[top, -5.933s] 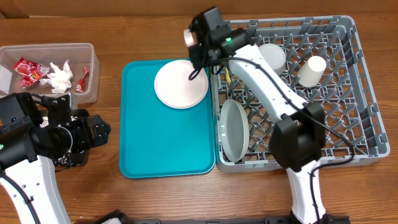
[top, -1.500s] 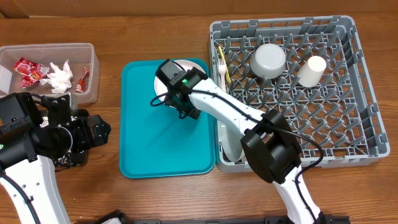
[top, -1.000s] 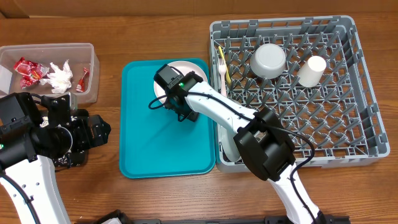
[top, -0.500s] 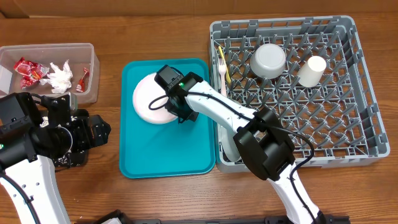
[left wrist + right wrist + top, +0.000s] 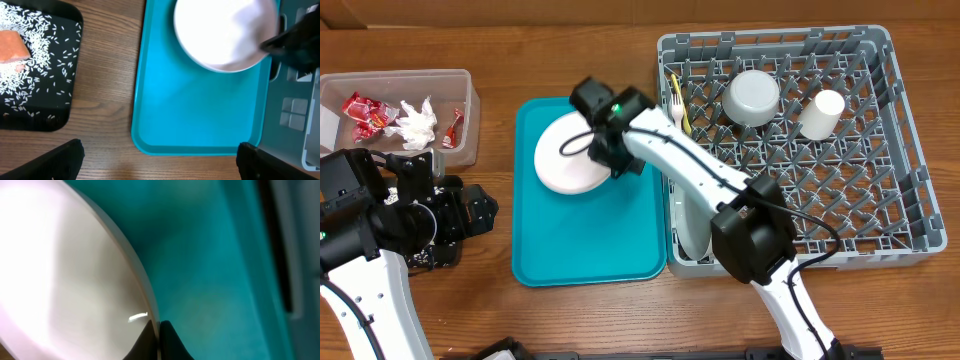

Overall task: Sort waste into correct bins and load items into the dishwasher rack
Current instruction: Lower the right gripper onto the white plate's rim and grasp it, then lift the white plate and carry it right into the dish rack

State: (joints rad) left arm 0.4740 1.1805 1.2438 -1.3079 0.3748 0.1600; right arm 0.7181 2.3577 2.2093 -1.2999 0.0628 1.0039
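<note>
Right gripper (image 5: pixel 608 158): my jaws were part open a second ago and have just closed. In the wrist view the tips pinch the right rim of the pale pinkish-white plate (image 5: pixel 565 155).
Plate: it sat at the tray's upper right corner a moment ago. It slid left as I came onto it and now lies near the middle of the tray's upper half. I cannot tell whether it has left the surface yet.
Teal tray (image 5: pixel 590 240): bare apart from the plate, with its right edge just beside the rack.
Dishwasher rack (image 5: pixel 905 215): already holds the round grey plate (image 5: pixel 695 215) standing at the near left, the small grey bowl (image 5: pixel 752 97), the small white cup (image 5: pixel 823 113) and yellow and white cutlery (image 5: pixel 677 105).
Left gripper (image 5: pixel 161 162): fingers spread wide and holding nothing, parked over the table between the black tray and the teal tray.
Bins: the clear tub (image 5: pixel 470 120) has red wrappers (image 5: pixel 365 112) and the napkin (image 5: pixel 417 125). The black tray (image 5: pixel 75 65) has rice (image 5: pixel 40 85) and the orange cube (image 5: pixel 12 47).
Meaning: the grip looks made, so this seems to be the last dish. I judge that lifting it and standing it between the pegs comes next, and a thin rim pinch could slip.
</note>
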